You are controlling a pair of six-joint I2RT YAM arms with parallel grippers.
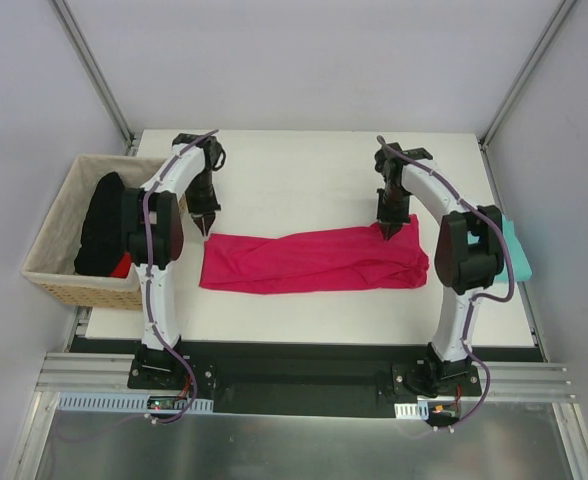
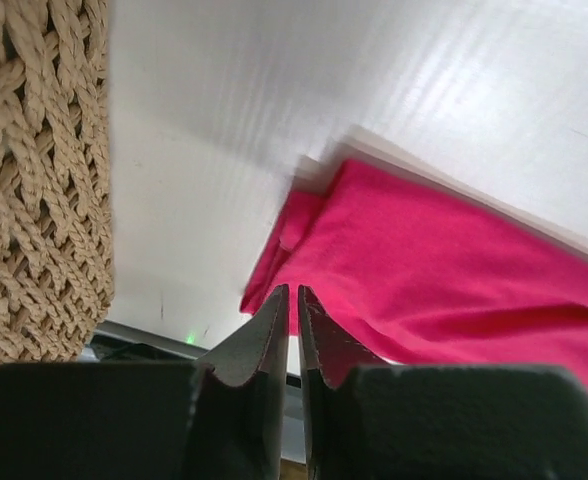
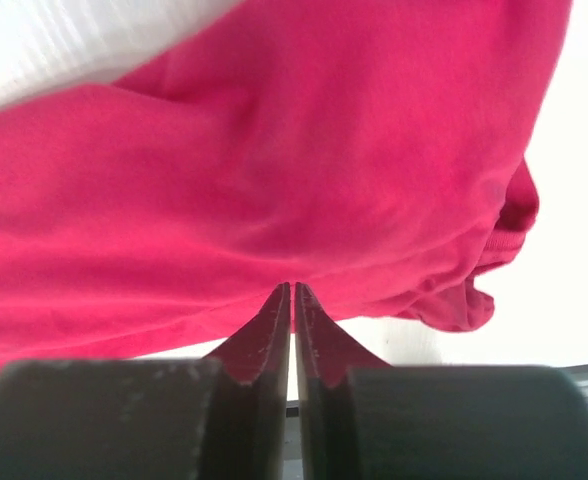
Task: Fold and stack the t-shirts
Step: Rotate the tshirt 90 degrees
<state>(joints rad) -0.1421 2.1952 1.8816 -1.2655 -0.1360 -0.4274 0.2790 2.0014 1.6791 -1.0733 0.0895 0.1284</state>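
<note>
At bench centre: crimson-pink shirt lies as long flat band, left to right. Teal shirt at right bench edge, partly hidden behind right arm. Left tool: fingers together, empty, just off band's far left corner. Right tool: fingers together at far right corner (no cloth visibly pinched). Cloth likely light, limp, prone to sag when lifted. Best hold: both far corners, pinching every layer.
</note>
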